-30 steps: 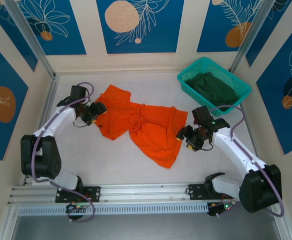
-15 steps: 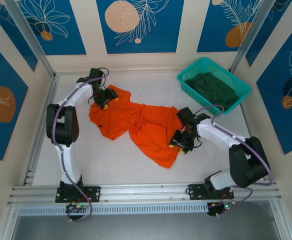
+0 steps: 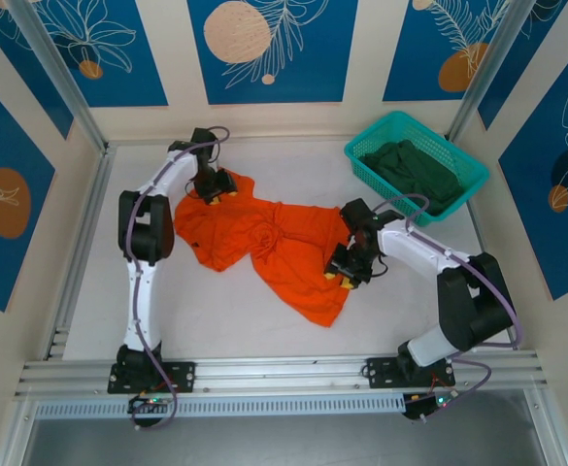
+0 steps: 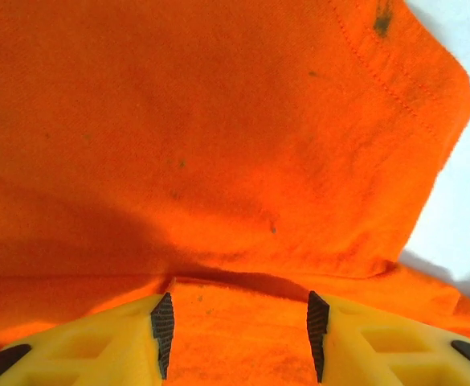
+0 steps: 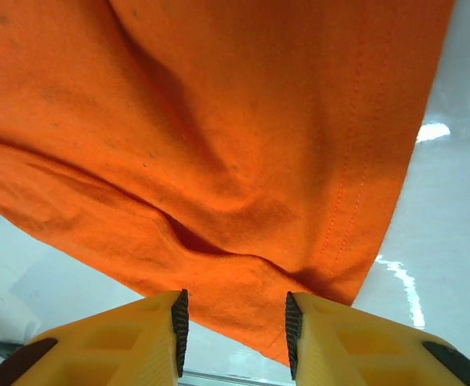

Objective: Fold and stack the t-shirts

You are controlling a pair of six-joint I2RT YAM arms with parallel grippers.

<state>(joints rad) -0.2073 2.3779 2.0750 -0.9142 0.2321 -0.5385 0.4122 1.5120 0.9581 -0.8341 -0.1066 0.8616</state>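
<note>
On the pale table (image 3: pixel 216 316) the orange t-shirt (image 3: pixel 284 252) lies rumpled and unfolded, with the left gripper (image 3: pixel 217 186) at its far corner and the right gripper (image 3: pixel 346 269) at its right hem, both with jaws apart astride cloth, while the green t-shirt (image 3: pixel 419 170) sits bunched in the basket (image 3: pixel 369 134) — by my reading, folding is barely begun and nothing is stacked.

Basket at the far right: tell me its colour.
The basket is teal. The top external view shows it best.
</note>
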